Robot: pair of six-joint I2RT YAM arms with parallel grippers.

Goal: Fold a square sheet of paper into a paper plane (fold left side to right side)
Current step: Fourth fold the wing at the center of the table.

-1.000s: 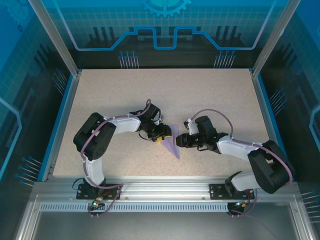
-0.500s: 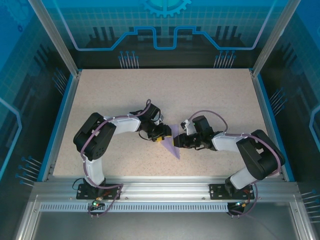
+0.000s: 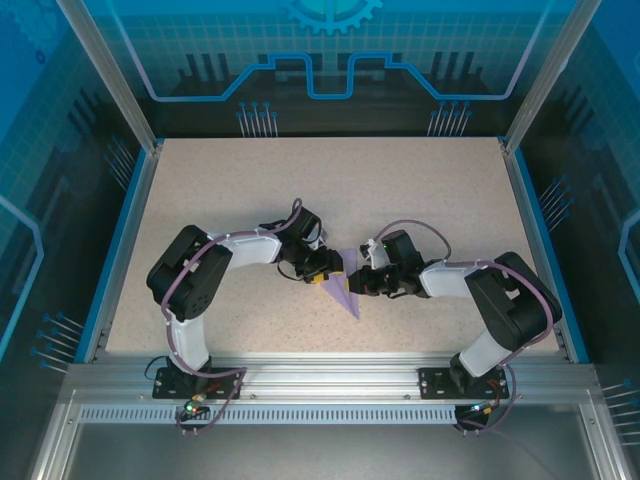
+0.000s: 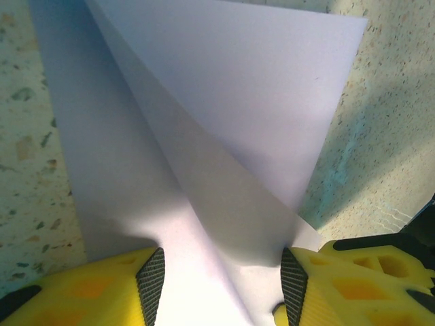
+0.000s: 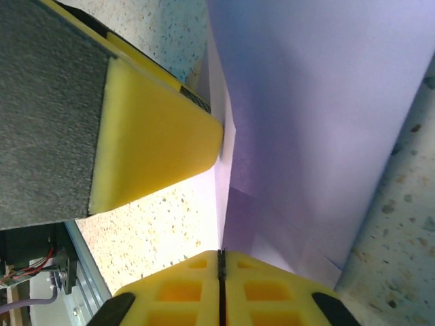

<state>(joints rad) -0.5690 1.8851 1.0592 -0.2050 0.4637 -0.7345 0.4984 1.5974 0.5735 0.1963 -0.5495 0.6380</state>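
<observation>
Found plane (image 3: 347, 290) at centre of speckled table (image 3: 250, 190), tip aimed at lower edge. Swung right arm (image 3: 470, 285) leftward within the last second, elbow tucked in. Brought right gripper (image 5: 221, 257) to plane's right edge and clenched it, seemingly pinching a raised flap. Kept left gripper (image 4: 222, 288) released, fingers parted astride plane's left side. Probably readied for the next crease.

The paper plane (image 3: 351, 288) is a narrow, pointed triangle of thin, plain, pale lavender paper. It lies near the middle of the speckled table (image 3: 250, 190), sharp tip towards the near edge, wider end farther back. A straight crease runs down its length, and its upper folded layer sits slightly raised over the lower one
</observation>
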